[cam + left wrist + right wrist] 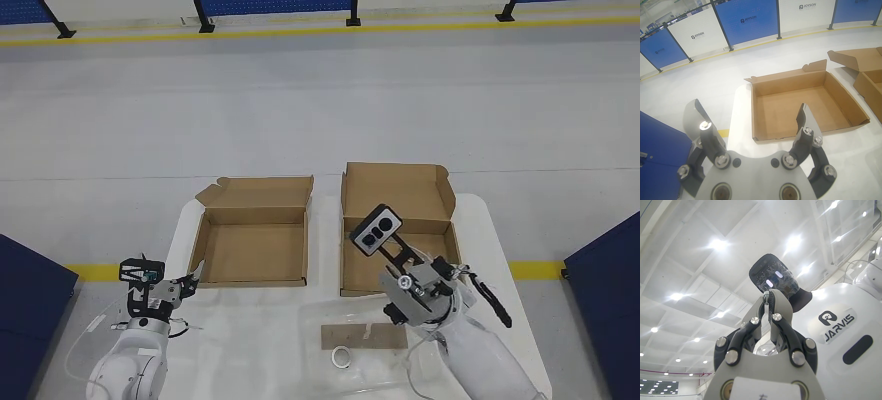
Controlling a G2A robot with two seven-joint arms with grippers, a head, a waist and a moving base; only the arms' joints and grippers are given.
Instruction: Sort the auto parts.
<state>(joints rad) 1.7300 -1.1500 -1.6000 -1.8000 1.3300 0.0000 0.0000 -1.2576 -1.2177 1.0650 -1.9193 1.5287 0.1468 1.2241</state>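
A small, thin, light-coloured auto part (376,230) is held up in the air. My right gripper (394,252) is shut on it. In the right wrist view the gripper (768,294) points up at the ceiling with the part (770,275) at its fingertips. The left cardboard box (253,252) has nothing in it. My left gripper (190,280) stands open near the table's left edge, short of the left box (800,106), with nothing between its fingers (805,117).
A flat brown cardboard piece (364,335), a small white ring (341,356) and clear plastic film lie on the white table (250,320) in front of the boxes. Both boxes have raised rear flaps. The right box (868,85) sits beside the left one.
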